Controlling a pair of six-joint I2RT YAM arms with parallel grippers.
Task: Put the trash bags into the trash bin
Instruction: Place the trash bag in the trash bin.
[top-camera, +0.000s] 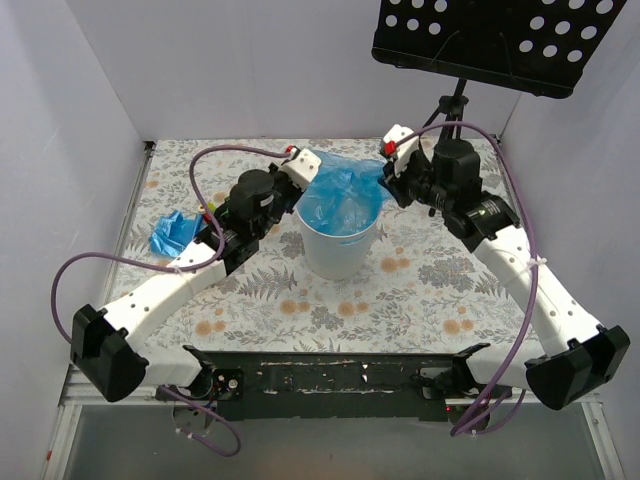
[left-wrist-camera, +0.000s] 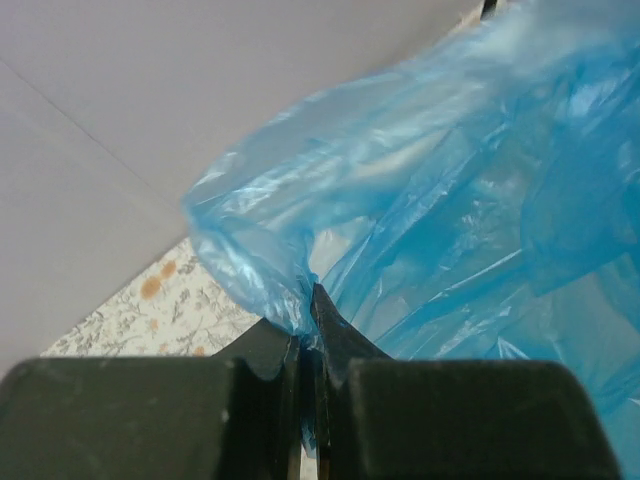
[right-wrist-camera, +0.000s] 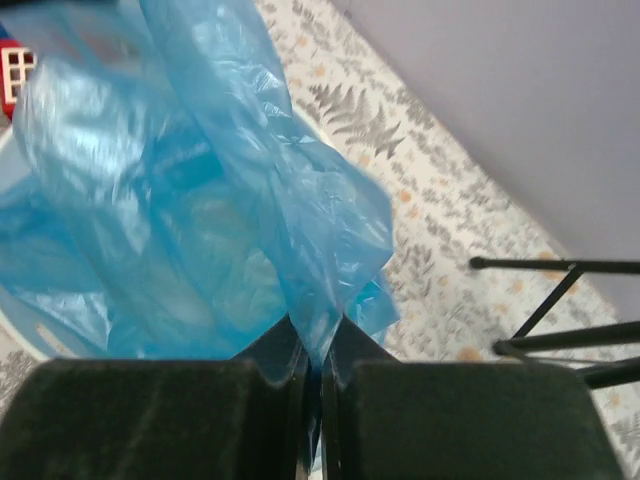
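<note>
Top external view gives me the trash bin (top-camera: 338, 255) standing upright near the middle of the flowered tabletop (top-camera: 420, 290), between my two arms. An opened trash bag (top-camera: 340, 198) is spread across its mouth. The blue film sags down inside the rim, and its two upper corners are held up on either side. The left hand (top-camera: 306, 172) has the left corner at the bin's far-left edge. The right hand (top-camera: 388, 176) has the opposite corner at the far-right edge.

On the left wrist camera, the fingers (left-wrist-camera: 270, 350) are pinched almost together with a bunched fold of blue plastic clamped between them. The rest of the film billows up and away to the right. On the right wrist camera it is the same: the jaws are narrow, closed on a gathered tail of the bag, and the sheet drops away to the left into the bin, whose pale rim shows at the lower left.

A crumpled blue bag (top-camera: 175, 233) lies flat on the tabletop well to the left of the bin, just beside the left forearm and touched by neither hand. The black perforated music stand (top-camera: 500, 35) rises behind the right arm, and its thin legs show on the right wrist camera. A small red-and-white block (right-wrist-camera: 12, 75) peeks in at the top-left edge of that view.
</note>
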